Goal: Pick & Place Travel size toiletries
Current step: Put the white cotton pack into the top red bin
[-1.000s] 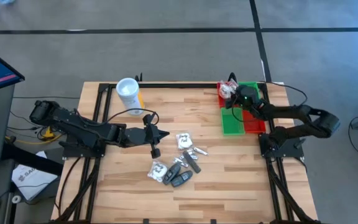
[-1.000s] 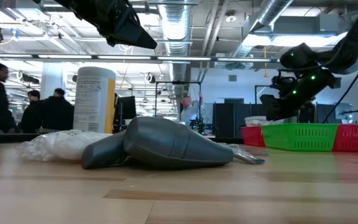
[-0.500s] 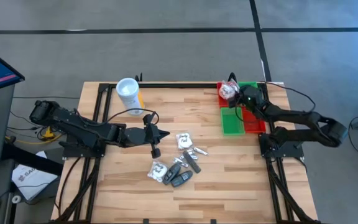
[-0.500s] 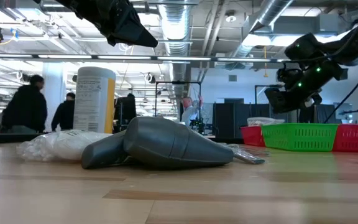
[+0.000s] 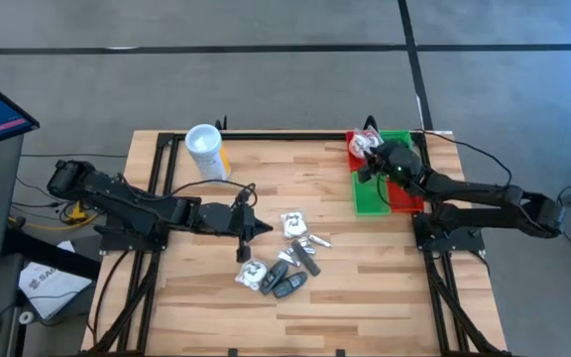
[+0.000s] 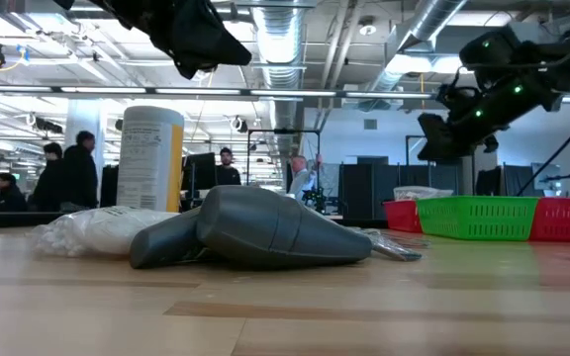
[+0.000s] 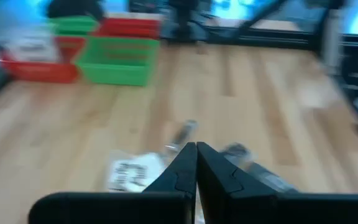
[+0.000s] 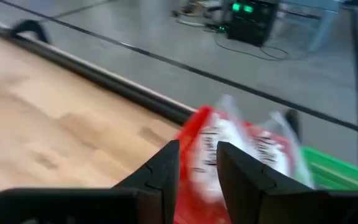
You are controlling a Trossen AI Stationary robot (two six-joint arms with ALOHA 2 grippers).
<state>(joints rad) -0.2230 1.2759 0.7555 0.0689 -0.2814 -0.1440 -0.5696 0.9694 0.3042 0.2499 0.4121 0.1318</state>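
The travel size toiletries lie in a loose pile [image 5: 284,260] mid-table: white clear-wrapped packets [image 7: 132,173] and dark little tubes [image 6: 265,229] resting on the wood. More white packets [image 8: 236,148] sit in the red bin [image 5: 357,147]. My left gripper [image 5: 263,227] hovers shut just left of the pile, well above the table [image 6: 206,40], its fingertips [image 7: 196,149] pointing over the packets. My right gripper [image 5: 367,169] hangs open above the bins [image 6: 441,133], its fingers [image 8: 166,163] pointing toward the packets in the red bin.
A white canister with a yellow label [image 5: 206,150] stands near the table's far left corner. A green bin [image 5: 373,188] and a second red bin [image 5: 406,194] stand side by side at the far right. People move in the room beyond the table [image 6: 77,173].
My right gripper has risen above the bins and its arm has stretched out lower along the table's right side. My left gripper has turned and shifted slightly toward the table's near side. The toiletries have stayed where they were.
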